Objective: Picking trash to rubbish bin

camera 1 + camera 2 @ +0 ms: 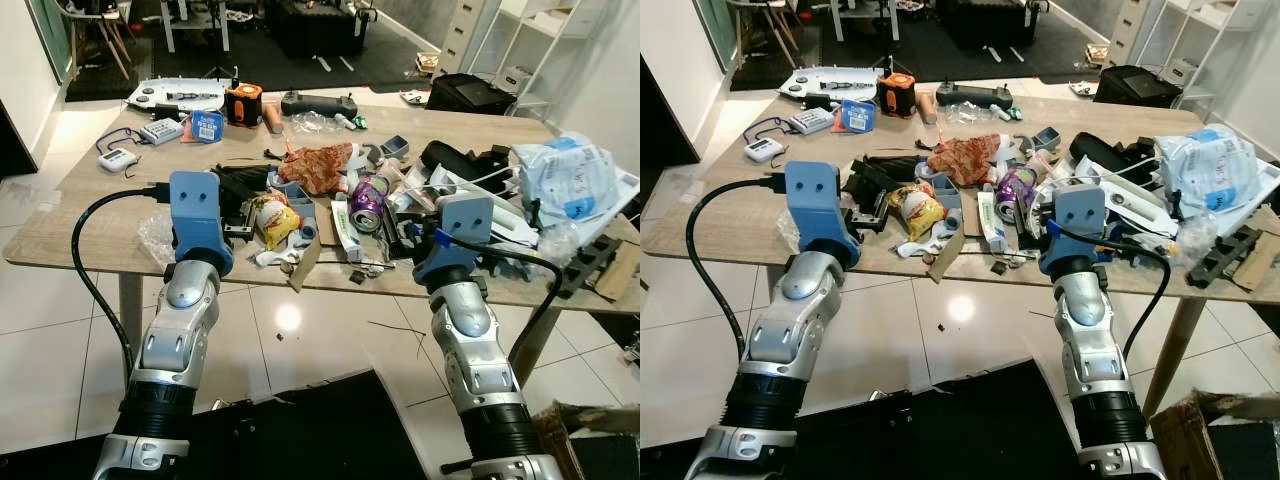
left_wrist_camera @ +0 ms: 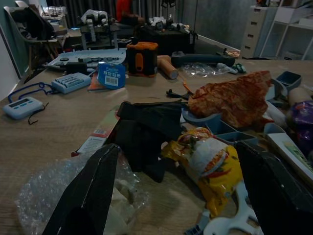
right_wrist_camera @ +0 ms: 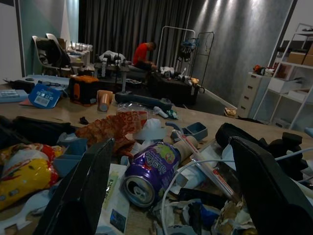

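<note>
Table [image 1: 90, 215]: near-left stretch of wood bare, open for approach. Bubble wrap [image 1: 155, 238] at near edge, just ahead of left gripper [image 2: 171, 196], fingers spread wide. Beyond it, black cloth [image 2: 146, 132] and yellow snack bag [image 1: 275, 220] close together, touching at the edges. Right gripper [image 3: 166, 191], fingers wide apart, faced by purple can [image 3: 151, 174] lying on its side, white box [image 1: 345, 228] just beside it, white cable [image 3: 195, 166] looped across. Centre packed, orange wrapper [image 1: 320, 165] behind. Far-left items close together.

purple can [image 1: 367, 199]: 1; yellow snack packet [image 1: 274, 220]: 1; orange tape measure [image 1: 243, 103]: 1
</note>
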Controlling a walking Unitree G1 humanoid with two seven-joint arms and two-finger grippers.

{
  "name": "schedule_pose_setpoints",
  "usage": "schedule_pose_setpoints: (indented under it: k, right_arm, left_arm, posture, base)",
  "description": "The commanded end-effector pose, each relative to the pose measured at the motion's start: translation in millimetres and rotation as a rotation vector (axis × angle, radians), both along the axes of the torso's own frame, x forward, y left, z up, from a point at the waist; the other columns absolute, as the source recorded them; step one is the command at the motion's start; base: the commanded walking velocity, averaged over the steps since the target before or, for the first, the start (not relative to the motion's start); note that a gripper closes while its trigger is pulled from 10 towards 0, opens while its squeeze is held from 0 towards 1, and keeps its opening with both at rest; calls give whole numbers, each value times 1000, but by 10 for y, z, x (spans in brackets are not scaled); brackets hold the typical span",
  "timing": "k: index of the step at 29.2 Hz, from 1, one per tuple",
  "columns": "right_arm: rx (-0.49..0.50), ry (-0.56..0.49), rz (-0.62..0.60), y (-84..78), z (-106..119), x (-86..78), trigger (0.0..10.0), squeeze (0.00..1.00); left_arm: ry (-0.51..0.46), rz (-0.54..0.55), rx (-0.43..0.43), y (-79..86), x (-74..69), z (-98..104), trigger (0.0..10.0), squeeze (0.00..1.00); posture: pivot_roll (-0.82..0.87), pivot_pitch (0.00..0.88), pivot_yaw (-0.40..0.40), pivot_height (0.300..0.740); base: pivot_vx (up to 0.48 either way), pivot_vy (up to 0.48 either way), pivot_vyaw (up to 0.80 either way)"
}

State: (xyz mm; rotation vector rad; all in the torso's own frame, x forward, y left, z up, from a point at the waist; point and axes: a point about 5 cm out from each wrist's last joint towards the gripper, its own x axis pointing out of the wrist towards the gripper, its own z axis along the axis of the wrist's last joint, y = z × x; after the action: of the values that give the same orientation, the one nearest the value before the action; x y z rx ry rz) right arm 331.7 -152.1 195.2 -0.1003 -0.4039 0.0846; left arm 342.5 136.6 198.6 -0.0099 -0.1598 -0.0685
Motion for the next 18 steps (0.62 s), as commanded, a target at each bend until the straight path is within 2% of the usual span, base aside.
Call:
schedule_pose_setpoints:
  k: [1,12,16,18]
  right_arm:
    - [3,21,-6,-8,-62,-11,10000,0]
    - [15,36,0,-8,-104,-32,10000,0]
    - [19,37,32,27,-110,-41,10000,0]
    - [-24,59,94,129,-157,-61,10000,0]
  left_arm:
    - [24,-13,7,-30,10,-35,10000,0]
    - [37,-24,12,-43,4,-63,10000,0]
    - [50,-7,20,-27,8,-87,10000,0]
    - [52,46,27,52,13,-104,10000,0]
  posture:
    - [16,94,-20,740]
    - [14,89,-8,740]
    - [14,89,-8,740]
    - [13,88,-4,740]
  base:
    - [0,0,0]
    - [0,0,0]
    - [0,0,0]
    - [0,0,0]
